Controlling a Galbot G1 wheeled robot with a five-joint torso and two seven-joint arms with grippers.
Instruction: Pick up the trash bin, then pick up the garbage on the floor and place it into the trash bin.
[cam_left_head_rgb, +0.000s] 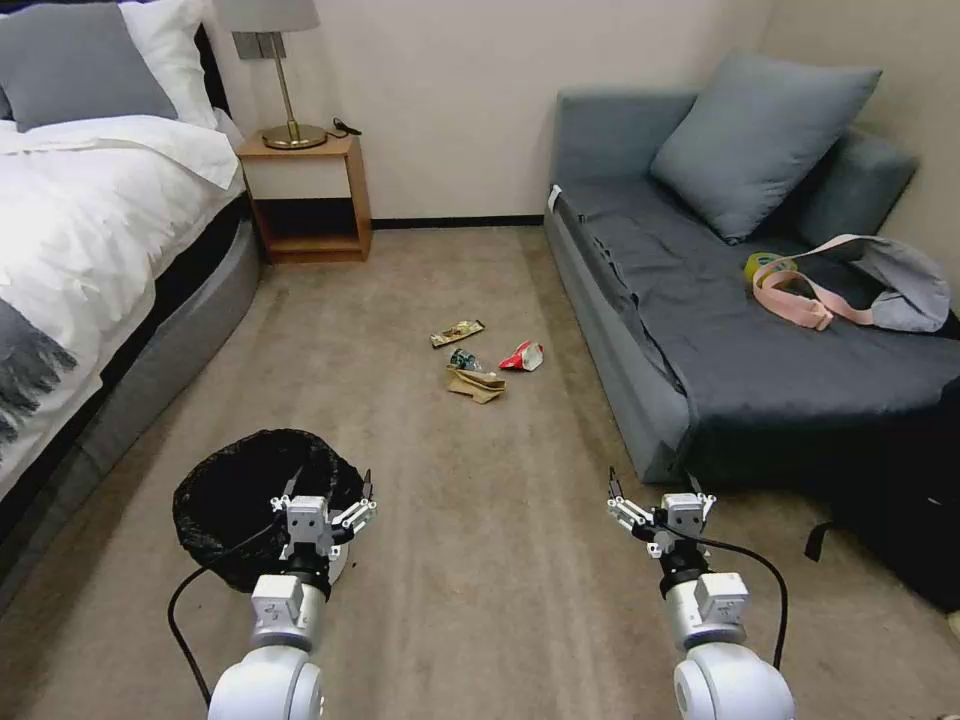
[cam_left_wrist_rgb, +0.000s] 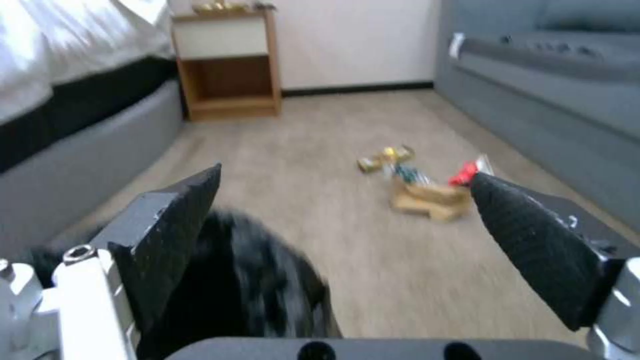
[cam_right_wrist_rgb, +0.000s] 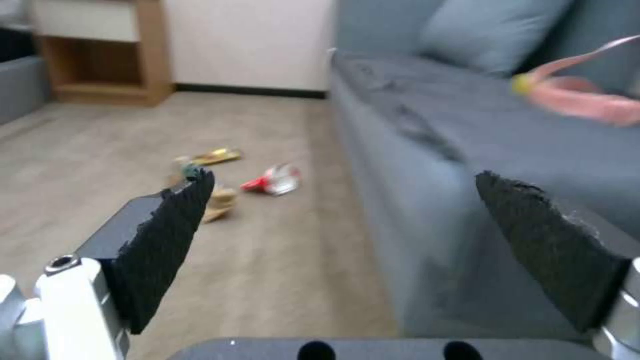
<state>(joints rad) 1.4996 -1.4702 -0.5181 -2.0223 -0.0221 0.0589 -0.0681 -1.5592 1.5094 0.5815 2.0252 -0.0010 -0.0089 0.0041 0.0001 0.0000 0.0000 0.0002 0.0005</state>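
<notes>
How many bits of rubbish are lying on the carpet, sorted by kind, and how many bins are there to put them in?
Wrappers and packets: 2, a gold-brown wrapper and a red-and-white packet
Paper scraps: 1, a tan scrap
Bottles: 1, a small bottle with a green label
Bins: 1, a black-lined bin by the left hand
Total: 4 pieces of rubbish, 1 bin
</notes>
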